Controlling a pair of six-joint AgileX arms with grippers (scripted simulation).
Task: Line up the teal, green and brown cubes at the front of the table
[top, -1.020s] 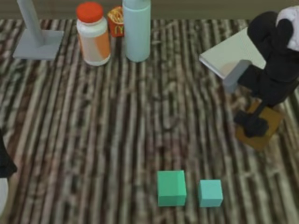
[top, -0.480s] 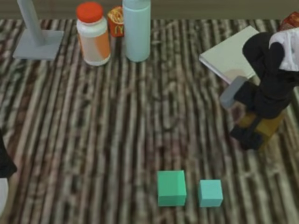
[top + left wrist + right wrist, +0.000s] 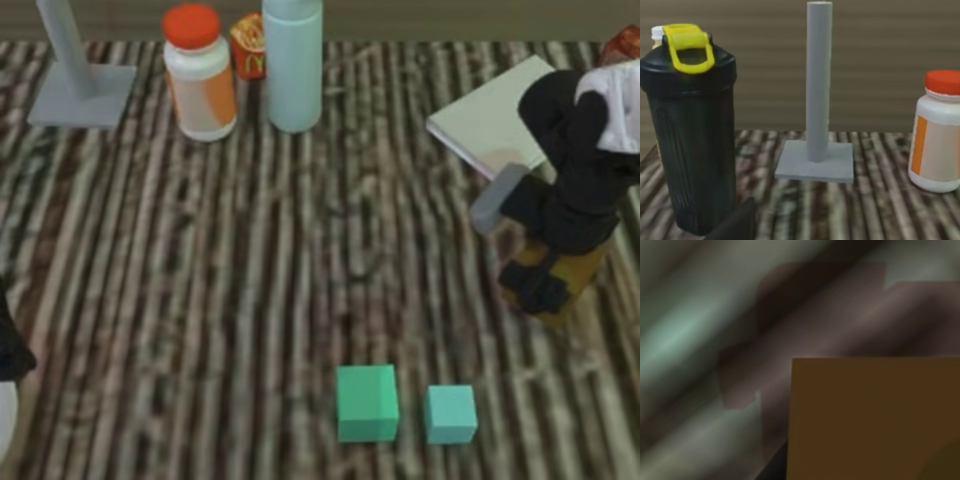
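Brown cube (image 3: 578, 272) sits at the worktop's (image 3: 300, 280) right, under the right tool (image 3: 537, 285); grip state cannot be told. Green cube (image 3: 367, 402) and teal cube (image 3: 450, 414) wait near the front edge. Left tool: parked at the left edge. Right wrist view: brown cube (image 3: 875, 420) fills the frame; an off-centre grip could twist it.

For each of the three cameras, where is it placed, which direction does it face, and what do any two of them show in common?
Top view: above the table, looking down on the green cube, teal cube and right tool over the brown cube; the left arm sits parked at the left edge.
Left wrist view: low, facing the grey stand, black shaker and orange-capped bottle; a dark tip of its own tool shows.
Right wrist view: pressed close to the brown cube; no tool visible.
Shared: top and left wrist views both show stand and bottle.
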